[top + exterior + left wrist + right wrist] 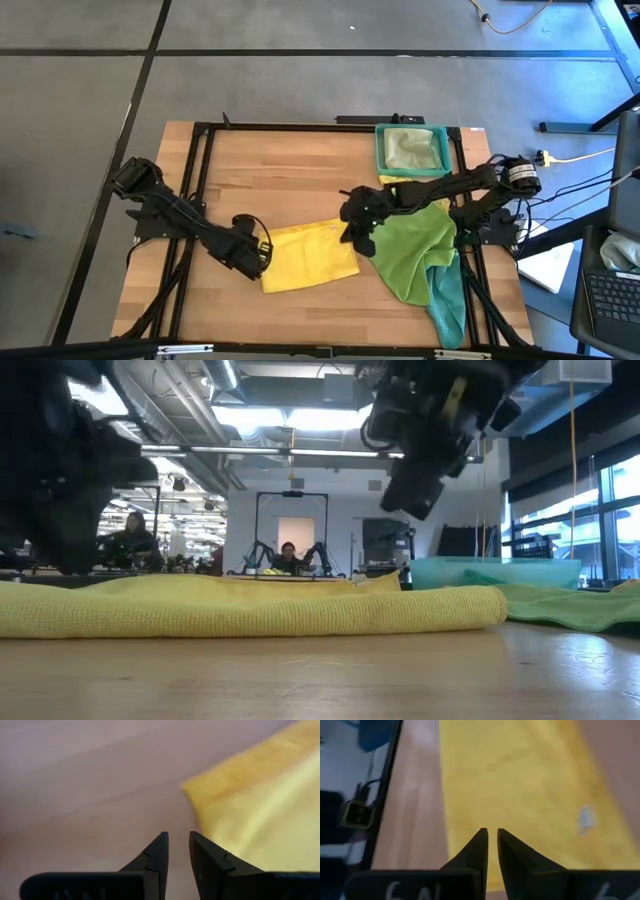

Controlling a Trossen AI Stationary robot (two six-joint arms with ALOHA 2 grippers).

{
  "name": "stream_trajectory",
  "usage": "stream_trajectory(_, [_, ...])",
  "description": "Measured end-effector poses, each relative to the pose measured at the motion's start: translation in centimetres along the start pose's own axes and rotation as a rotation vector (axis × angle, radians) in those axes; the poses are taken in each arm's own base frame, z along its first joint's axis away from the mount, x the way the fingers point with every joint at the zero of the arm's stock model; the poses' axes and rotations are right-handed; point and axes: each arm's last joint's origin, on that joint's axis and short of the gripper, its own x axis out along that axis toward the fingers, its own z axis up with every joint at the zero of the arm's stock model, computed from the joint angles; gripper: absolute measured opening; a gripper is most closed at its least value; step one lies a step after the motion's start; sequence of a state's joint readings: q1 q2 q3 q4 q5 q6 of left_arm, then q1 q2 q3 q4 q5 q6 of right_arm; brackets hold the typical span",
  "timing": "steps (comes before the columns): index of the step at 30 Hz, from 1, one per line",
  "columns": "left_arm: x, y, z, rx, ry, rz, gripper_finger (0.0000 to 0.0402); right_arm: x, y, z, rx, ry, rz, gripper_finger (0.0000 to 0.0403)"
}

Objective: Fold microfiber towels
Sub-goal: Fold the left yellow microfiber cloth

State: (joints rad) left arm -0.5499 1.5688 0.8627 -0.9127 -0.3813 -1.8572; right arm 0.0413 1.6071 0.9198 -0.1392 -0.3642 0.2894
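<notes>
A yellow microfiber towel (pixel 310 260) lies folded and flat on the wooden table (pixel 290 170), a long low band in the low view (pixel 250 610). My left gripper (pixel 262 252) hovers over bare wood just off the towel's left corner (pixel 200 790), fingers (pixel 178 836) a little open and empty. My right gripper (pixel 355 235) hangs above the towel's right end (pixel 520 785), raised clear in the low view (pixel 405 495), fingers (pixel 491 831) slightly open and empty. A bright green towel (pixel 415 250) and a teal towel (pixel 447 300) lie crumpled at the right.
A teal plastic tray (pixel 380 150) at the far right holds a pale olive-green towel (pixel 412 150). Another yellow towel (pixel 400 182) peeks out under my right arm. Black frame rails (pixel 200 200) run along the table's sides. Bare wood lies to the far left.
</notes>
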Motion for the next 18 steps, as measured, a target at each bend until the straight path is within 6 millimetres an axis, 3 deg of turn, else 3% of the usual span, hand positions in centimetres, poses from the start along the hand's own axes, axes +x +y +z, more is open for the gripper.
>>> stream_trajectory(5, [-1.0,-1.4,-0.6,0.023,-0.111,-0.175,0.0069,3.1,-1.2,-2.0,0.060,0.128,0.012,0.0044])
stream_trajectory(10, [-0.1,-2.0,-0.5,0.147,-0.054,-0.149,0.0069,5.7,-3.1,-3.2,0.130,0.178,-0.025,0.0044])
stream_trajectory(18, [0.8,-2.3,0.8,0.178,-0.067,-0.101,0.0069,5.0,-4.7,-1.5,0.171,0.108,-0.054,0.0044])
